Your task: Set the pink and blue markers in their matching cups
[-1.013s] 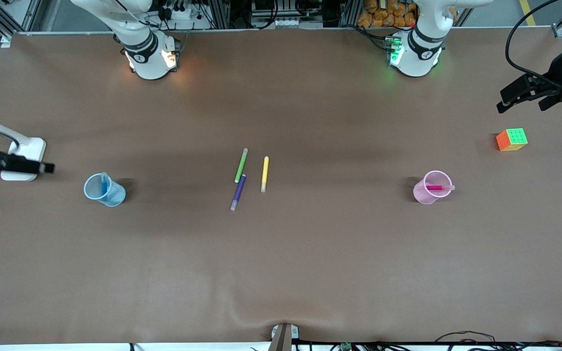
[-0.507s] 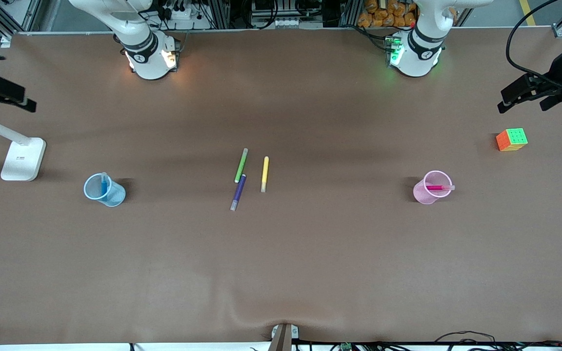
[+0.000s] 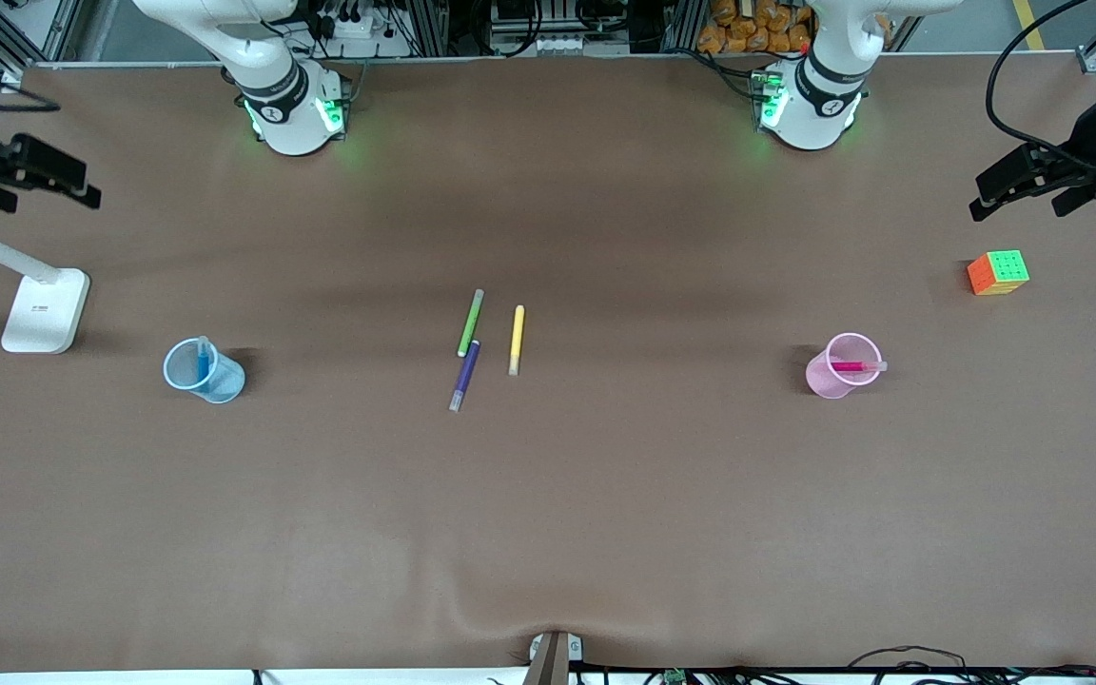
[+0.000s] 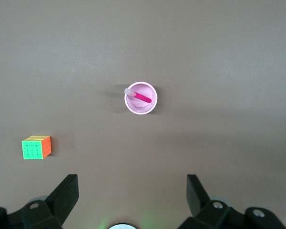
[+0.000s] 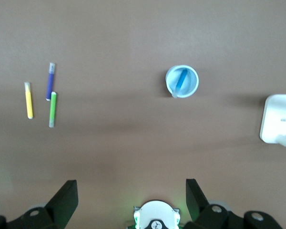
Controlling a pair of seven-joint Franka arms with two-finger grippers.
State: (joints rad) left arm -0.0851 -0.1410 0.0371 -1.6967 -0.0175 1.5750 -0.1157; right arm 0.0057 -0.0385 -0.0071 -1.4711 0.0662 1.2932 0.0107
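Hanging high over the brown table [image 3: 605,514], both of my claws are spread wide and carry nothing.

Item: left gripper [image 4: 132,195]. It is up over the left arm's end of the table, above the stretch between that arm's base and the pink cup; its two dark fingers [image 4: 66,193] [image 3: 1024,181] stand far apart. In the front view it shows at the edge above the cube.

Item: right gripper [image 5: 131,196]. It is up over the right arm's end of the table, fingers [image 5: 66,195] equally far apart, with its own arm's white base in its camera's view.

Item: pink cup [image 3: 841,365]. It stands upright toward the left arm's end. The pink marker [image 3: 854,366] is in it, leaning on the rim with its pale cap poking out.

Item: blue cup [image 3: 203,370]. It stands upright toward the right arm's end. The blue marker [image 3: 203,360] is in it, leaning against the wall.

Item: green pen [image 3: 471,322], purple pen [image 3: 464,375], yellow pen [image 3: 516,340]. All three lie flat mid-table between the cups; green and purple lie nearly end to end, yellow just beside them.

Item: colour cube [image 3: 998,272]. It sits farther from the front camera than the pink cup, near the table's end.

Item: white lamp base [image 3: 44,311]. It sits near the blue cup, at the right arm's end.
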